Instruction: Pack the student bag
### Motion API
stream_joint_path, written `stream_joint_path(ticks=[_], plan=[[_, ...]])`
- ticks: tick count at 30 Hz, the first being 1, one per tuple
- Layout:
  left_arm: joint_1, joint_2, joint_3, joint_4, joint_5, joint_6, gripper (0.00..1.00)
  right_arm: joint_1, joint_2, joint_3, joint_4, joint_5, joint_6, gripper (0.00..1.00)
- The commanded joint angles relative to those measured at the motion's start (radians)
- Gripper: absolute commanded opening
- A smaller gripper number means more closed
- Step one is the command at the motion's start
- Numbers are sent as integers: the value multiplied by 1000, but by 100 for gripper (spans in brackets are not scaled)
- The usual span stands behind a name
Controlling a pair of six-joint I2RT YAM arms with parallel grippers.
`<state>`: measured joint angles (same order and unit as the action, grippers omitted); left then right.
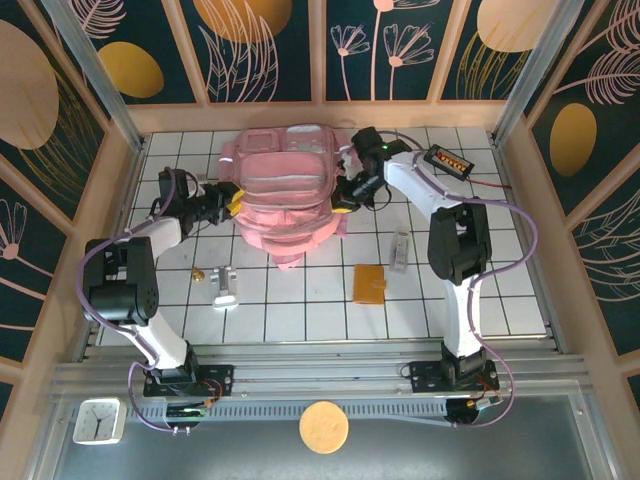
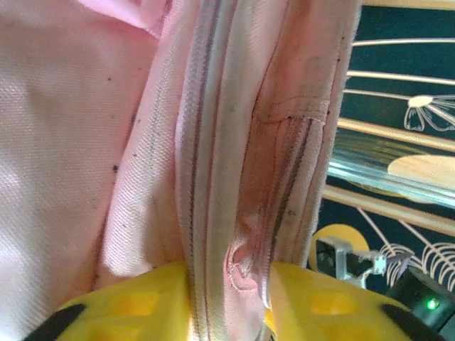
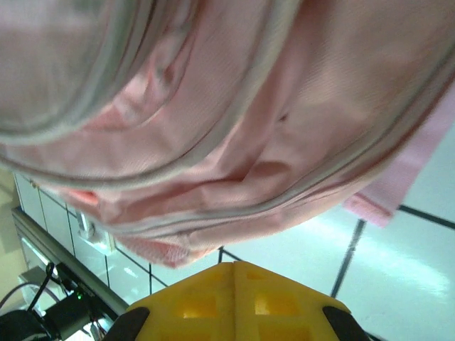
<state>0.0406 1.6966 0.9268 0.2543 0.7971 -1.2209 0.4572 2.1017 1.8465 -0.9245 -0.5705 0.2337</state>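
Observation:
The student bag [image 1: 285, 195], a large pink backpack, lies at the back middle of the tiled table. My left gripper [image 1: 235, 200] is at its left side. In the left wrist view the yellow fingers [image 2: 121, 309] stand apart, with a loose fold of the bag's zip seam [image 2: 213, 177] lying between them [image 2: 227, 302]. My right gripper [image 1: 345, 195] is at the bag's right side. Its yellow fingers are pressed together [image 3: 234, 268] with nothing between them, just under the bag's pink fabric [image 3: 234, 106] and over the white tiles.
An orange-brown flat case [image 1: 369, 283] and a slim clear item [image 1: 400, 250] lie right of centre. A silver object [image 1: 224, 288] and a small gold piece [image 1: 198, 272] lie left of centre. A black device [image 1: 446, 160] sits at the back right.

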Motion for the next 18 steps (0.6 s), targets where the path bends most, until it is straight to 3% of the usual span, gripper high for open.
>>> stream_joint_path(ticks=[1,4,7,13,18], plan=[[3,-73,-26,-33,-22,30,43,60,-21,-9,9,-36,-11,4],[3,-145,-125,-3,-26,-2,51,93,-64,-77,89,-22,-13,33],[1,-216,-193,-16,-33,-11,57,126,-90,-119,185,-43,-5,47],[-33,-265,-255,32,-52,-72,59,148,-44,-84,236,-14,19,54],[-53,-247,-238,63,-72,-97,59,187,-27,-37,233,151,44,53]])
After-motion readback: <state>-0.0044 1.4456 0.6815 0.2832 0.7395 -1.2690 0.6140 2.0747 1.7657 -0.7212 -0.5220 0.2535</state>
